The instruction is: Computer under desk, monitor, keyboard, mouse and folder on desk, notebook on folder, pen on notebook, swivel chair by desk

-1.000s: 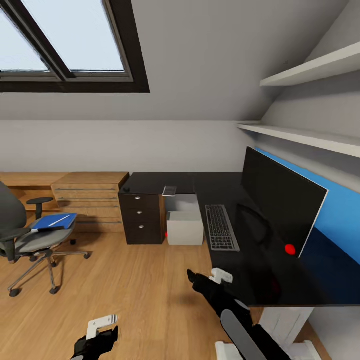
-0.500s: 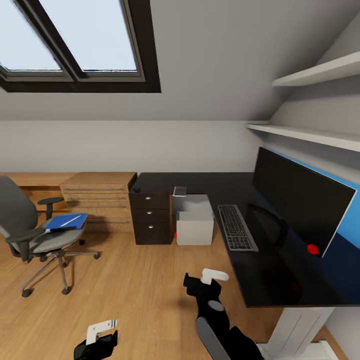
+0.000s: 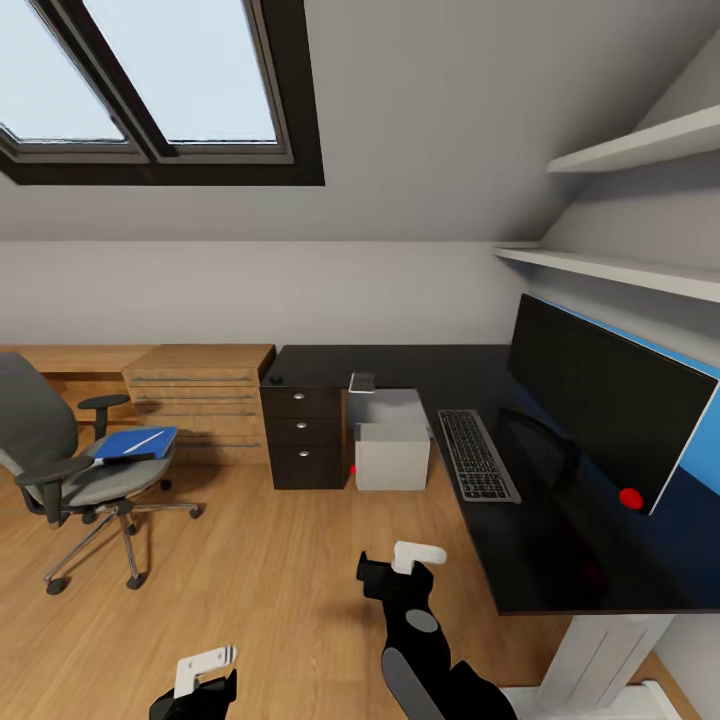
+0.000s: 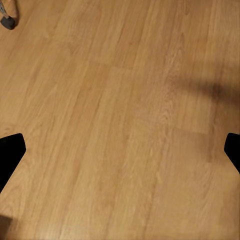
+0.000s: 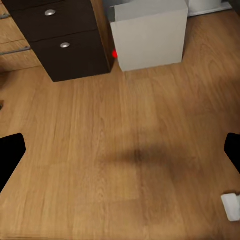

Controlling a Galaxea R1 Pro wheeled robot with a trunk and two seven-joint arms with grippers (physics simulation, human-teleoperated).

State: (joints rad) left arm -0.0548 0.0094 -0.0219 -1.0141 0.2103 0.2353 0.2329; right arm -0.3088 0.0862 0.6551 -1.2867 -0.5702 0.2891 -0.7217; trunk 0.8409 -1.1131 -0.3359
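The black monitor (image 3: 600, 400) stands on the black desk (image 3: 430, 365), with the grey keyboard (image 3: 478, 455) lying in front of it. Under the desk sits the light-grey computer (image 3: 392, 455), also seen as the computer (image 5: 147, 32) in the right wrist view. At the left, the grey swivel chair (image 3: 70, 460) stands apart from the desk, with the blue folder (image 3: 135, 442) on its seat and something thin and white on top. A small grey flat item (image 3: 361, 381) and a small dark item (image 3: 275, 380) lie on the desk's far part. My right gripper (image 3: 400, 568) and left gripper (image 3: 203, 672) hang open over the floor, holding nothing.
Dark drawers (image 3: 305, 435) stand under the desk's left end, beside a wooden low cabinet (image 3: 195, 395). Wall shelves (image 3: 620, 270) run above the monitor. The wooden floor (image 3: 260, 560) lies between the chair and the desk. A white desk leg (image 3: 600, 660) is at my right.
The camera has turned a little left, so everything sits further right in the picture. My right gripper has drawn back from the desk edge over the floor.
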